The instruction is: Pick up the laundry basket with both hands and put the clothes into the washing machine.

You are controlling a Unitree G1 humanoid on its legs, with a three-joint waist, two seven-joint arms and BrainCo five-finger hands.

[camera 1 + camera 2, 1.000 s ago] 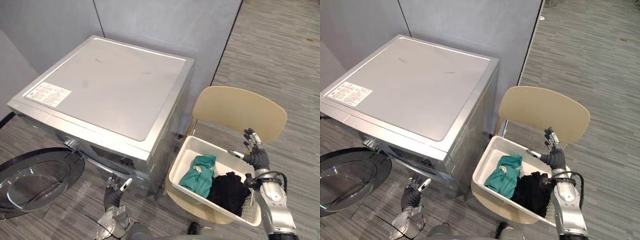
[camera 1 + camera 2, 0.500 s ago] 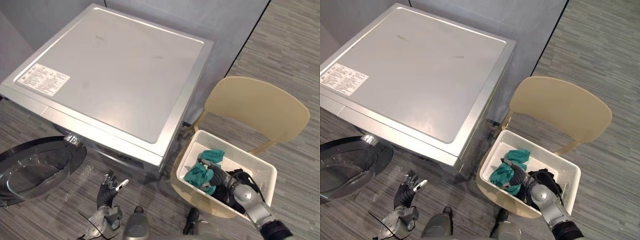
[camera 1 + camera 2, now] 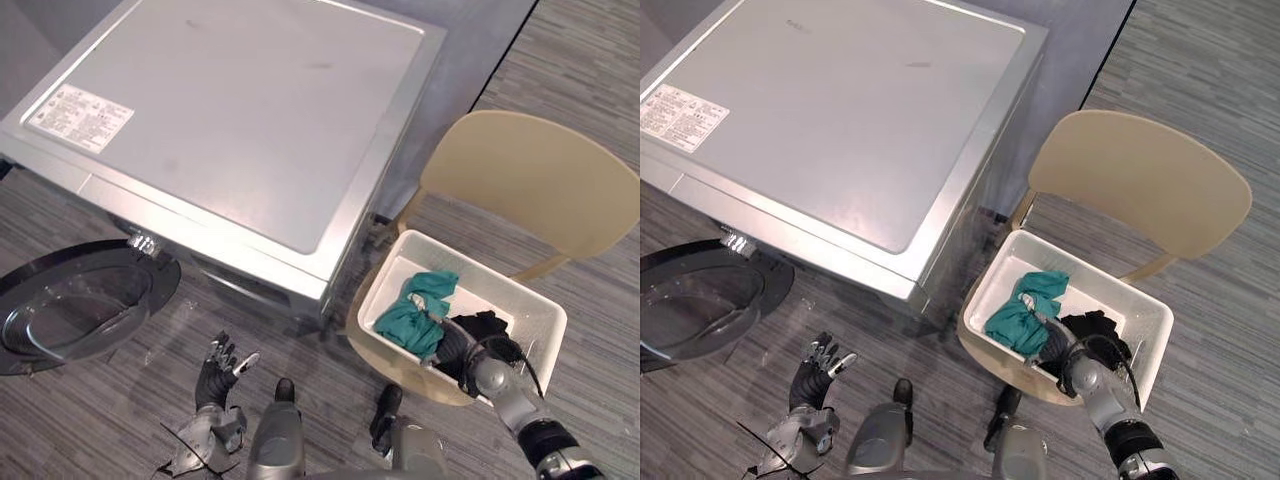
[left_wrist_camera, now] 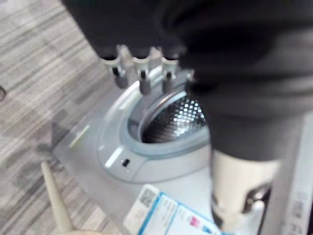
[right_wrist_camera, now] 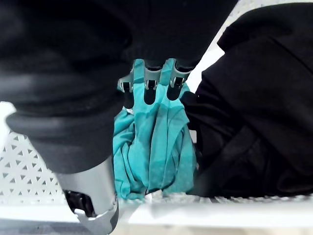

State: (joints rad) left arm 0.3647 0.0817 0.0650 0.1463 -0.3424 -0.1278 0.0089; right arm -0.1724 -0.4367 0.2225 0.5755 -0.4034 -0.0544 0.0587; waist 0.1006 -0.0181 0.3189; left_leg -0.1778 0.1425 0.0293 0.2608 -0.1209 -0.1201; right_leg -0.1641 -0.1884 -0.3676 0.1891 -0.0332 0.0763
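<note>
In the lower right, the right hand (image 3: 453,347) is in the basket (image 3: 541,318), fingers straight on the teal cloth (image 3: 413,318). The left hand (image 3: 215,374) at the bottom left has fingers spread, empty.

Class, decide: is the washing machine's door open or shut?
Open: the door stands swung out, and the left wrist view shows the drum.

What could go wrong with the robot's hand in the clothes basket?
Only the right hand is at the basket, on the teal cloth; a pull might slide it off the chair. The black garment lies against the teal one and could drag out onto the floor. The open left hand hangs near the washer's open door and might bump it.
</note>
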